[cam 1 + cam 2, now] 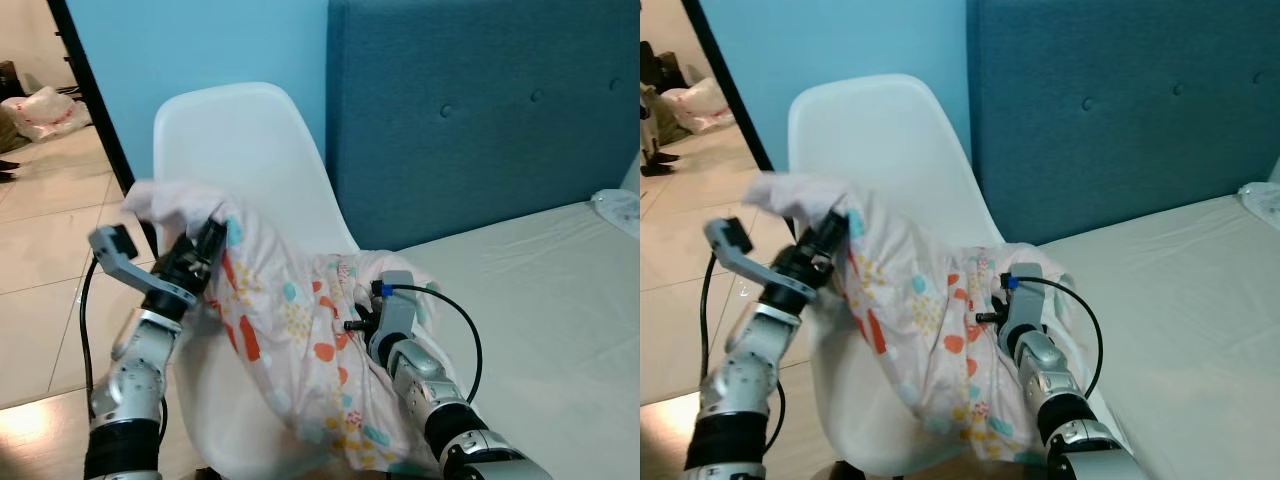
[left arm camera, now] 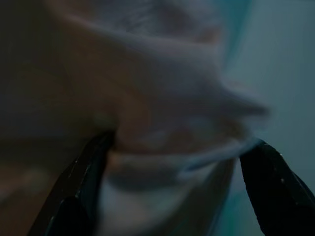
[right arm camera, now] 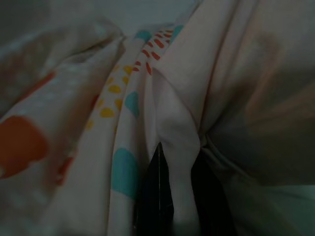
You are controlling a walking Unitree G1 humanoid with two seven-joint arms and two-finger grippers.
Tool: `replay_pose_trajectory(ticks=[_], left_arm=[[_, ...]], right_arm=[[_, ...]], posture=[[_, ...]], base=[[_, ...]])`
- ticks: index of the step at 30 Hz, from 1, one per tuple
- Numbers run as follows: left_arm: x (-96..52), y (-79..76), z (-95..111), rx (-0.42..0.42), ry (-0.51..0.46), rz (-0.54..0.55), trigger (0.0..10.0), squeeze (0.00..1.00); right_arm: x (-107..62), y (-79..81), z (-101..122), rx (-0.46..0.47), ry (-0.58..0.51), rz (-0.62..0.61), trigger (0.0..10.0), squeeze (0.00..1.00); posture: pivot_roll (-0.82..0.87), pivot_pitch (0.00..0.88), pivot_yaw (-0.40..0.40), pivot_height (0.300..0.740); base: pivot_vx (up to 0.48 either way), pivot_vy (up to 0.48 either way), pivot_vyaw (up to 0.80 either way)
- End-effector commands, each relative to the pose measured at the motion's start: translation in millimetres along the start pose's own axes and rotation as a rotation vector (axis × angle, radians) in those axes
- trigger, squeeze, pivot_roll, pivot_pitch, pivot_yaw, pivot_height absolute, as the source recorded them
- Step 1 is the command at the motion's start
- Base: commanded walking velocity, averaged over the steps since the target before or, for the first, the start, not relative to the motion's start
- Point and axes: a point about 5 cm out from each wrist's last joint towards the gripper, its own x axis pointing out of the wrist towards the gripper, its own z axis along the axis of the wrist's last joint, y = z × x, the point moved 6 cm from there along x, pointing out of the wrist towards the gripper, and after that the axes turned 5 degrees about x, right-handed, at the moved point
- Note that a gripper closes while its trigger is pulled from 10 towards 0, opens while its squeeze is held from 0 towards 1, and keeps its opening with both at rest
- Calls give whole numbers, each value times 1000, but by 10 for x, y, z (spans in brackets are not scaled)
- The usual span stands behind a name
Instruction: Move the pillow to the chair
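The pillow [image 1: 290, 320], pale pink with orange, yellow and teal spots, hangs slack over the seat of the white shell chair [image 1: 250, 140]. My left gripper [image 1: 207, 248] is wide open at its upper left corner and holds it up in front of the chair back. In the left wrist view the black fingers [image 2: 81, 189] have bunched fabric between them. My right gripper [image 1: 352, 312] is shut on the pillow's right end, near the bed's edge. In the right wrist view a fold of the pillow [image 3: 123, 113] is pinched between the two fingers [image 3: 157, 196].
The chair stands against the corner of a bed with a pale sheet [image 1: 540, 290] and a blue padded headboard [image 1: 480, 110]. A light blue wall and a black door frame [image 1: 95, 110] are behind. Tiled floor [image 1: 50, 230] and bags [image 1: 40, 110] lie to the left.
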Motion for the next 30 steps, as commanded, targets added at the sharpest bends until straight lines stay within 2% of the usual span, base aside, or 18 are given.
replay_pose_trajectory(ticks=[1, 6, 9, 10, 11, 12, 13, 15, 16, 18, 20, 22, 25, 26, 27, 28, 29, 30], left_arm=[[22, -146, 40, -23, 5, -94, 10000, 1000], [-30, -211, -83, 25, 109, -153, 10000, 1000], [-140, 18, -277, 149, 249, -74, 10000, 1000], [-245, 252, -391, 237, 341, 20, 10000, 1000], [-245, 252, -391, 237, 341, 20, 10000, 1000], [-406, 525, -497, 287, 448, 139, 10000, 1000], [-406, 525, -497, 287, 448, 139, 10000, 1000], [-827, 964, -602, 326, 616, 340, 10000, 1000], [-827, 964, -602, 326, 616, 340, 10000, 1000], [-1180, 1126, -703, 337, 771, 406, 10000, 1000], [-1361, 1179, -756, 345, 857, 430, 10000, 1000], [-1361, 1179, -756, 345, 857, 430, 10000, 1000], [-1491, 1367, -667, 351, 846, 572, 10000, 1000], [-1529, 1454, -634, 364, 835, 631, 8667, 1000], [-1529, 1454, -634, 364, 835, 631, 8667, 1000], [-1523, 1469, -626, 362, 819, 642, 2980, 1000], [-1469, 1432, -637, 338, 784, 620, 0, 1000], [-1390, 1368, -657, 309, 745, 577, 0, 1000]], right_arm=[[-68, 179, -514, 34, 167, 51, 0, 0], [-73, 187, -526, 25, 168, 56, 0, 0], [-74, 186, -525, 16, 167, 57, 0, 0], [-77, 183, -527, 12, 167, 57, 0, 0], [-77, 183, -527, 12, 167, 57, 0, 0], [-82, 176, -534, 10, 167, 56, 0, 0], [-82, 176, -534, 10, 167, 56, 0, 0], [-96, 152, -554, 4, 171, 52, 0, 0], [-96, 152, -554, 4, 171, 52, 0, 0], [-103, 132, -562, -3, 174, 49, 0, 0], [-102, 120, -556, -6, 174, 48, 0, 0], [-102, 120, -556, -6, 174, 48, 0, 0], [-86, 116, -517, -9, 169, 45, 0, 0], [-79, 117, -500, -10, 166, 44, 0, 0], [-79, 117, -500, -10, 166, 44, 0, 0], [-77, 118, -496, -10, 165, 45, 0, 0], [-76, 119, -492, -10, 164, 44, 0, 0], [-75, 120, -490, -10, 163, 44, 0, 0]], posture=[[9, 44, 54, 418], [4, 42, 61, 418], [0, 41, 65, 418], [2, 42, 67, 418], [2, 42, 67, 418], [1, 41, 65, 418], [1, 41, 65, 418], [5, 41, 60, 418], [5, 41, 60, 418], [8, 39, 55, 418], [10, 36, 53, 418], [10, 36, 53, 418], [11, 35, 52, 418], [10, 33, 50, 418], [10, 33, 50, 418], [10, 34, 50, 418], [10, 34, 50, 418], [10, 34, 50, 418]], base=[[0, 0, 0], [0, 0, 0], [0, 0, 0], [0, 0, 0], [0, 0, 0], [0, 0, 0], [0, 0, 0], [0, 0, 0], [0, 0, 0], [0, 0, 0], [0, 0, 0], [0, 0, 0], [0, 0, 0], [0, 0, 0], [0, 0, 0], [0, 0, 0], [0, 0, 0], [0, 0, 0]])
